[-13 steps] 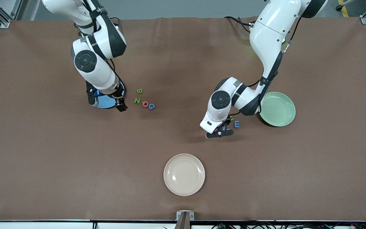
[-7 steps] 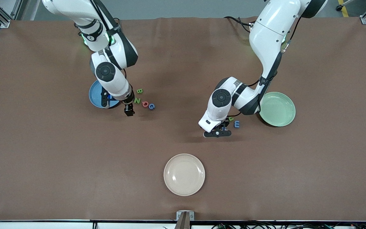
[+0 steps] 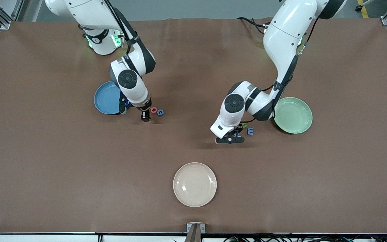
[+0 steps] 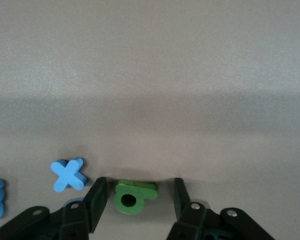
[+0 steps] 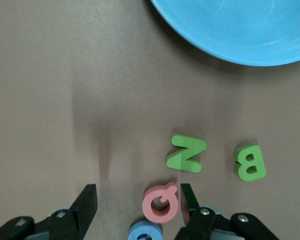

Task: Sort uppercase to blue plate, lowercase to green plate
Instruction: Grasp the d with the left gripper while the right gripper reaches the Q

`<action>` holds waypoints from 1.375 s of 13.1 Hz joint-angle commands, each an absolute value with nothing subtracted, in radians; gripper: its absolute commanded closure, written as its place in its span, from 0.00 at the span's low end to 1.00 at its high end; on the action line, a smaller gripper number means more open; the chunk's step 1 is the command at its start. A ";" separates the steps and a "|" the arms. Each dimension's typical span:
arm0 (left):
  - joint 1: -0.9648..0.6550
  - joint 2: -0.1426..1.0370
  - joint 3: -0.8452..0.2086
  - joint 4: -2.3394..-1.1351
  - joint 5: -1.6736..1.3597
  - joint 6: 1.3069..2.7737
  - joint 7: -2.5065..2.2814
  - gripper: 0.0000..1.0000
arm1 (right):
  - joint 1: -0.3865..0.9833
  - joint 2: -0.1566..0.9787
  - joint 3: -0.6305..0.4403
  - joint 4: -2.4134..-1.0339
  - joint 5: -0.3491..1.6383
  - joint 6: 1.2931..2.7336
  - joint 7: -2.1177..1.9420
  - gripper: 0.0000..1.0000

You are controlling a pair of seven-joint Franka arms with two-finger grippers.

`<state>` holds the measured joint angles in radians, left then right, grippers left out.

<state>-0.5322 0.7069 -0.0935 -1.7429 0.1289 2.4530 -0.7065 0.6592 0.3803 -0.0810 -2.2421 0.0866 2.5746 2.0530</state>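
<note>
2 grippers lower: right gripper (image 5: 137, 200) jaws apart astride Q (image 5: 161, 202); left gripper (image 4: 136, 197) jaws apart astride green letter (image 4: 132, 196)

Green Z (image 5: 186, 153) perhaps crowding right tool (image 5: 138, 202)

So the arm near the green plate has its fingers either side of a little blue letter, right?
Not blue. The left wrist view shows the left gripper straddling a green letter; the blue x lies beside it, outside the fingers. It does work near the green plate.
</note>
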 commanded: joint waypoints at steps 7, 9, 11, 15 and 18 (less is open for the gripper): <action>-0.523 0.689 -0.101 -1.776 0.130 2.467 -0.699 0.64 | 0.712 0.422 -0.086 -2.209 0.089 2.582 2.088 0.24; -0.520 0.669 -0.103 -1.778 0.129 2.464 -0.707 0.70 | 0.715 0.431 -0.086 -2.209 0.089 2.580 2.088 0.24; -0.511 0.622 -0.104 -1.795 0.127 2.450 -0.703 0.72 | 0.722 0.439 -0.086 -2.209 0.089 2.583 2.088 0.28; -0.416 0.448 -0.144 -1.879 0.127 2.380 -0.642 0.76 | 0.732 0.446 -0.086 -2.209 0.089 2.580 2.088 0.37; -0.252 0.313 -0.210 -2.023 0.129 2.341 -0.487 0.75 | 0.733 0.446 -0.086 -2.209 0.089 2.585 2.088 0.58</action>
<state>-0.3579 0.4342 -0.1637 -1.8697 0.1288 2.3371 -0.5784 0.7162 0.4317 -0.0803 -2.2110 0.0884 2.5802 2.0650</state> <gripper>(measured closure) 0.630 0.485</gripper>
